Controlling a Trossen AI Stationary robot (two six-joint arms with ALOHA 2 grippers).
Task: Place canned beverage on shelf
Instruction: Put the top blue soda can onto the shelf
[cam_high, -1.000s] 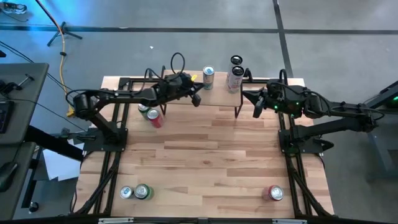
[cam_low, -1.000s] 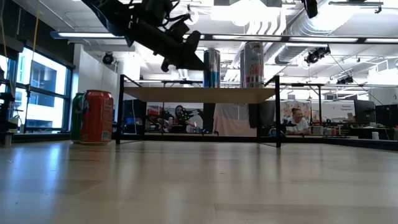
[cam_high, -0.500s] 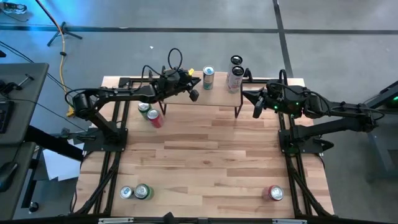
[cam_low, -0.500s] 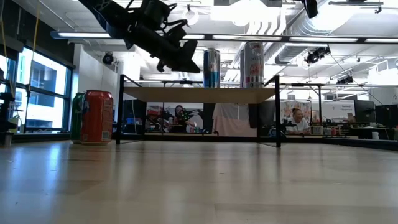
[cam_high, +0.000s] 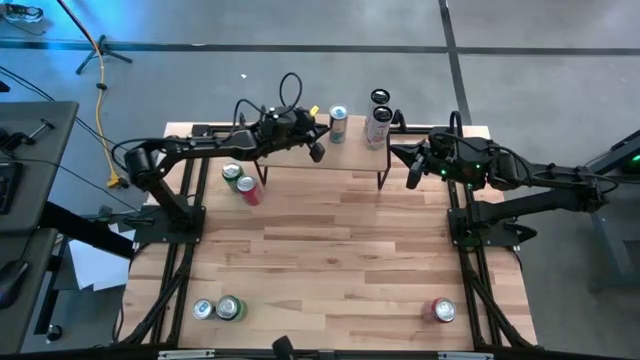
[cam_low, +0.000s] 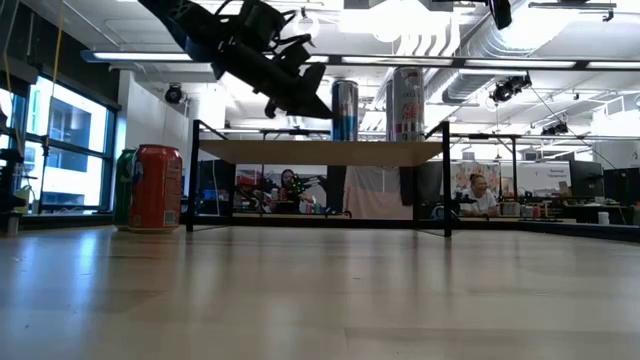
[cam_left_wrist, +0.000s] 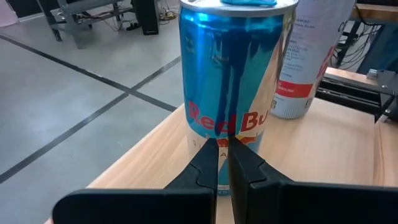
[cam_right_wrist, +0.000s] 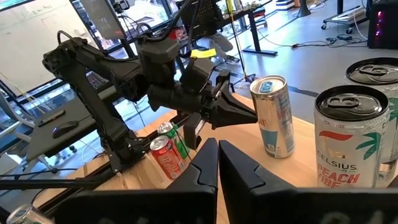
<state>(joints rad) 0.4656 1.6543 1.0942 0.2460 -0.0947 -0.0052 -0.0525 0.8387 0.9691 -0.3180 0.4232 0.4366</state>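
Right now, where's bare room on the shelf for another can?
The shelf is bare along its left and near part. Its far right is crowded: the blue can and two white cans stand there, with the shut left gripper at the blue can.

Red Bull can (cam_left_wrist: 233, 68): blue and silver, red lettering
Celsius can (cam_right_wrist: 351, 140): white, red lettering, green palm print
shelf (cam_low: 320, 151): light wood, black legs
red can (cam_low: 158, 188): red
green can (cam_low: 124, 188): green
tabletop (cam_high: 330, 260): pale wood strips
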